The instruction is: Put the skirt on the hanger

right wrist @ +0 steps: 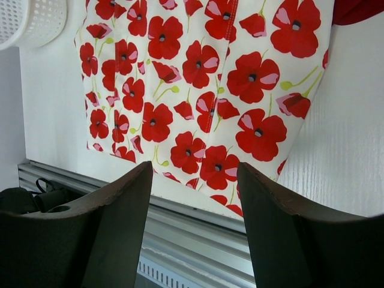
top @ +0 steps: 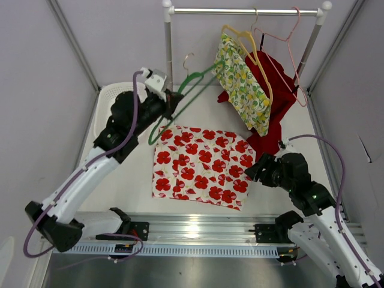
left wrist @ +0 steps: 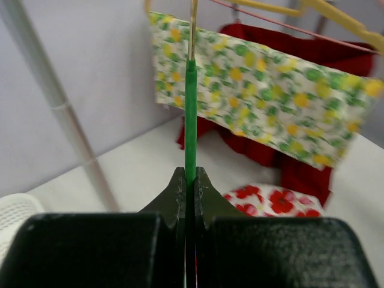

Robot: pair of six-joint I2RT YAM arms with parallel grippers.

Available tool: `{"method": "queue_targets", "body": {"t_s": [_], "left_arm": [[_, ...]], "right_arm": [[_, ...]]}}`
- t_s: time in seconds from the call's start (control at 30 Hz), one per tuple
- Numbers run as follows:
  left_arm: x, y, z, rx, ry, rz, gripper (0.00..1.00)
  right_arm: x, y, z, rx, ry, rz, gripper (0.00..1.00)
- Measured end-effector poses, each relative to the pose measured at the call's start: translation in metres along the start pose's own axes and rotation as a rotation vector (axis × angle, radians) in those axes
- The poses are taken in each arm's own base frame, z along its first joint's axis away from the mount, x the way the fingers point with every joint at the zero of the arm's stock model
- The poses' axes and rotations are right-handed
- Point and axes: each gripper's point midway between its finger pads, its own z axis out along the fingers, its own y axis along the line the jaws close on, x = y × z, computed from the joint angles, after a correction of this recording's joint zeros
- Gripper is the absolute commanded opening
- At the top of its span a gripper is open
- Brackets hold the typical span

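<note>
Skirt (top: 201, 165): laid flat on the table (top: 137, 191), white with red poppies, long axis running left to right.
Left hand (left wrist: 190, 180): clamped on the green hanger (left wrist: 191, 108), which is held above the skirt's far left corner.
Right hand (right wrist: 193, 170): fingers apart, nothing held, poised at the skirt's right edge; judged the nearer.

Three hangers (top: 198, 77), three garments (top: 201, 165), one basket (top: 111, 96), one rail (top: 240, 11) and two arms (top: 90, 174).

Robot lab, walled table (top: 137, 187), clothes rail (top: 240, 11)
</note>
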Motion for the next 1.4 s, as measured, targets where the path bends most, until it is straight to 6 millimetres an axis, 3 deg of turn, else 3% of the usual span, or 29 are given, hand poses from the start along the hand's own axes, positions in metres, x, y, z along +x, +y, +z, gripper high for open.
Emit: {"method": "queue_targets", "body": {"t_s": [0.17,0.27,0.4,0.5,0.6,0.8,0.93,1.07,1.17,1.4], "left_arm": [[0.044,-0.050,-0.045,0.263,0.058,-0.084,0.00],[0.091,-0.079,-0.063,0.407,0.157,-0.179,0.00],[0.176,-0.109,-0.094,0.528,0.348,-0.356,0.00],[0.216,-0.127,-0.117,0.575,0.452,-0.467,0.00],[0.229,-0.150,-0.138,0.644,0.492,-0.530,0.00],[0.223,-0.181,-0.159,0.754,0.454,-0.603,0.00],[0.243,-0.196,-0.167,0.761,0.498,-0.646,0.00],[0.267,-0.205,-0.165,0.732,0.552,-0.672,0.00],[0.288,-0.204,-0.162,0.686,0.591,-0.690,0.00],[0.315,-0.200,-0.162,0.624,0.607,-0.728,0.00]], "right_arm": [[-0.008,0.008,-0.011,-0.013,-0.004,-0.030,0.63],[-0.011,0.012,-0.016,-0.016,0.001,-0.045,0.61],[-0.010,0.014,-0.020,-0.016,0.014,-0.055,0.61],[-0.006,0.012,-0.020,-0.008,0.034,-0.057,0.61],[0.000,0.012,-0.018,-0.004,0.064,-0.066,0.60],[0.016,0.014,-0.015,-0.010,0.116,-0.095,0.57],[0.035,0.012,-0.008,-0.001,0.168,-0.085,0.56],[0.057,0.003,-0.002,0.031,0.199,-0.082,0.55],[0.071,-0.002,0.001,0.047,0.213,-0.070,0.48],[0.096,-0.003,0.006,0.075,0.241,-0.062,0.48]]}}
